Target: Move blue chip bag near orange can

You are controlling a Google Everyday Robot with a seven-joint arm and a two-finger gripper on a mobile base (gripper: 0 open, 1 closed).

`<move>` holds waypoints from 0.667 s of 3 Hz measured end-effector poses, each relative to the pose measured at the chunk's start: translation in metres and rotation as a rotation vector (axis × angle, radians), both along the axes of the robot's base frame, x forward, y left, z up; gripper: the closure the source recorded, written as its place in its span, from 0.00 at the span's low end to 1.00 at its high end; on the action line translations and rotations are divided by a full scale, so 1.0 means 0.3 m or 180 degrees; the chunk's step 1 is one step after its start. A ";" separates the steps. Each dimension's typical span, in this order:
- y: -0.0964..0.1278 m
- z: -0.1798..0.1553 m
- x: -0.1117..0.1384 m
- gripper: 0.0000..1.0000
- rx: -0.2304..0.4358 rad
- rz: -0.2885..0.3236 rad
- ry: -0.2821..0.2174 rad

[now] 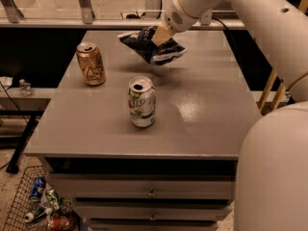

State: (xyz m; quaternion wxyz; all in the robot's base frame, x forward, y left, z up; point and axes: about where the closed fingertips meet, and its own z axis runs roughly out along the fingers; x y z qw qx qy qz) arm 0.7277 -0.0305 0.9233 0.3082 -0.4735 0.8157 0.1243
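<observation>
Grey table (207, 109): we see the gripper (160, 34) clamped on the blue chip bag (150, 49), held above the table's far side, right of the orange can (91, 64), beyond the white-and-green can (141, 102).

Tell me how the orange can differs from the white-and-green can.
The orange can is amber; the white-and-green can is pale with green print. The orange can stands far left on the table; the white-and-green can stands central, nearer the camera. Both are upright with silver tops. The gripper holds the blue chip bag aloft behind them.
</observation>
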 end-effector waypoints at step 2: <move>0.223 -0.045 -0.039 1.00 -0.0081 0.0256 0.0135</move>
